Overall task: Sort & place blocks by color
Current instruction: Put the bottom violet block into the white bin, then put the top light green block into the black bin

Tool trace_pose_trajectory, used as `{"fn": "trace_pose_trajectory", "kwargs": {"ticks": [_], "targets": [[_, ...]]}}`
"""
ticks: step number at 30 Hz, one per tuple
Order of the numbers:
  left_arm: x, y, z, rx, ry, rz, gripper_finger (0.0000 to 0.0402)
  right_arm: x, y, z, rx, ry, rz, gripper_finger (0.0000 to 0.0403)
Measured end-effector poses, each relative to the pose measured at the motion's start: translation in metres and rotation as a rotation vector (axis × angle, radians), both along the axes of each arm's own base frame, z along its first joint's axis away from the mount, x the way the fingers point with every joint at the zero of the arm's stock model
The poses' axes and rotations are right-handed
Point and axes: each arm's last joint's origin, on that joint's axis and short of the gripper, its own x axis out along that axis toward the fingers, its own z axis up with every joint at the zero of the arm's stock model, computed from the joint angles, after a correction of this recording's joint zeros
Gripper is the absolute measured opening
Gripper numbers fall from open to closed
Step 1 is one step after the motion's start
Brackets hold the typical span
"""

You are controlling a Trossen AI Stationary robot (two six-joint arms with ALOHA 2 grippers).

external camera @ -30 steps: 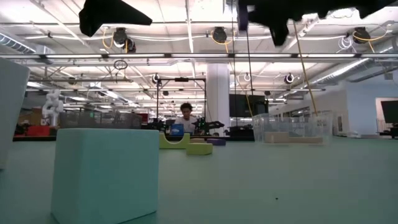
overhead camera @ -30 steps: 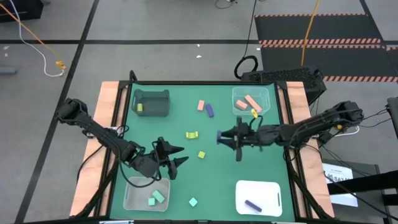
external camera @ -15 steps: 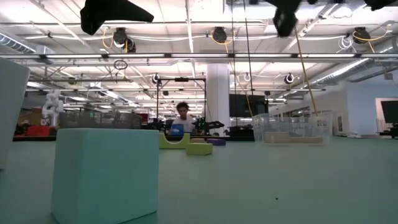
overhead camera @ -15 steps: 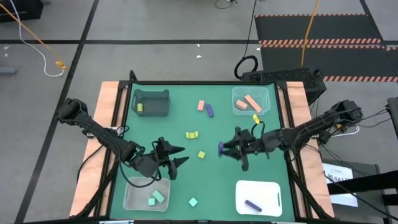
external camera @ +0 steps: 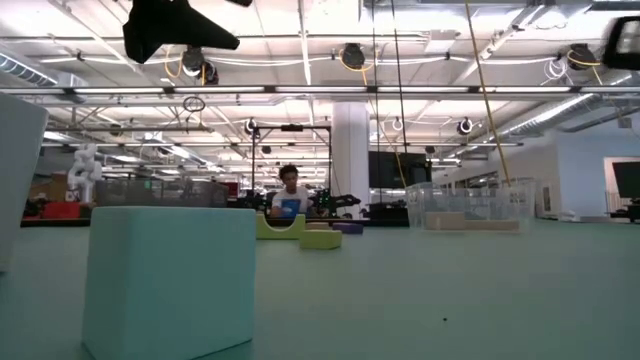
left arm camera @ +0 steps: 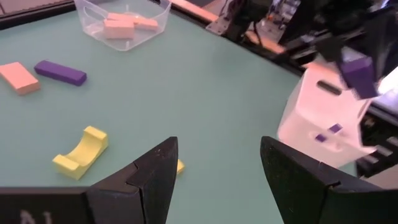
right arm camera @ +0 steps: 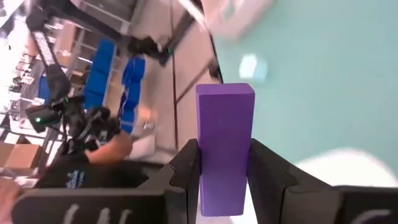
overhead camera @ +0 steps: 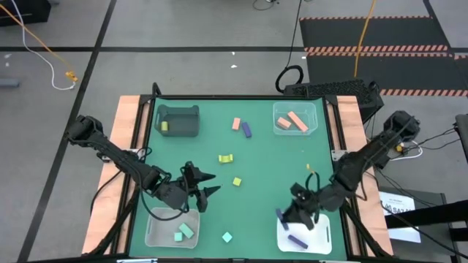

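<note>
The sorting looks a bit past halfway. In the high view, the right gripper [overhead camera: 287, 217] at lower right has its fingers closed on a purple block [right arm camera: 224, 146] at the edge of the white bin [overhead camera: 322, 241], which already holds one purple bar [overhead camera: 297, 240]. The clear bin [overhead camera: 279, 111] at upper right holds two pink blocks [overhead camera: 290, 120]. The grey bin [overhead camera: 179, 128] at upper left holds one yellow block, and the clear bin at lower left [overhead camera: 152, 232] holds what look like two teal blocks, though they are small.

Loose on the green table [overhead camera: 270, 157]: a pink block [overhead camera: 236, 124] beside a purple bar [overhead camera: 247, 129], a yellow arch [overhead camera: 226, 158], a yellow cube [overhead camera: 237, 181] and a teal cube [overhead camera: 227, 237]. The left gripper [overhead camera: 205, 184] hangs at lower left, fingers apart and empty.
</note>
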Motion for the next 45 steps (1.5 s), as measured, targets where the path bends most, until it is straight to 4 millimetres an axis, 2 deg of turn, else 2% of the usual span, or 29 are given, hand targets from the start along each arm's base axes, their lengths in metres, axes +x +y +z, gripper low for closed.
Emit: {"fn": "trace_pose_trajectory", "kwargs": {"ticks": [7,11,15,23,28,31,34,39,42,45], "targets": [[-0.001,0.002,-0.003,0.019,0.032,0.006,0.023,-0.028,0.017,-0.016,0.102,0.3,0.066,0.0084],[0.001,0.006,-0.003,0.02,0.033,0.019,0.023,-0.039,0.016,-0.028,0.099,0.496,0.071,0.0084],[0.003,0.01,-0.003,0.021,0.034,0.034,0.023,-0.045,0.012,-0.034,0.069,0.593,0.05,0.0088],[0.005,0.018,-0.005,0.035,0.058,0.061,0.023,-0.044,0.013,-0.033,0.074,0.584,0.055,0.024],[0.008,0.024,-0.005,0.042,0.059,0.084,0.023,-0.04,0.018,-0.023,0.112,0.466,0.125,0.0297],[0.012,0.029,-0.003,0.102,0.061,0.066,0.023,-0.035,0.021,-0.008,0.116,0.263,0.187,0.0313],[0.022,0.031,-0.007,0.176,0.063,0.045,0.023,-0.029,0.02,0.008,0.071,0.026,0.165,0.0318],[0.044,0.03,-0.032,0.323,0.123,-0.037,0.023,-0.021,0.014,0.024,-0.038,-0.223,0.148,0.0317],[0.054,0.034,-0.052,0.424,0.199,-0.067,0.023,-0.016,0.008,0.025,-0.104,-0.257,0.141,0.0317],[0.062,0.045,-0.068,0.451,0.26,-0.046,0.023,-0.009,-0.001,0.02,-0.164,-0.229,0.108,0.0318]]}}
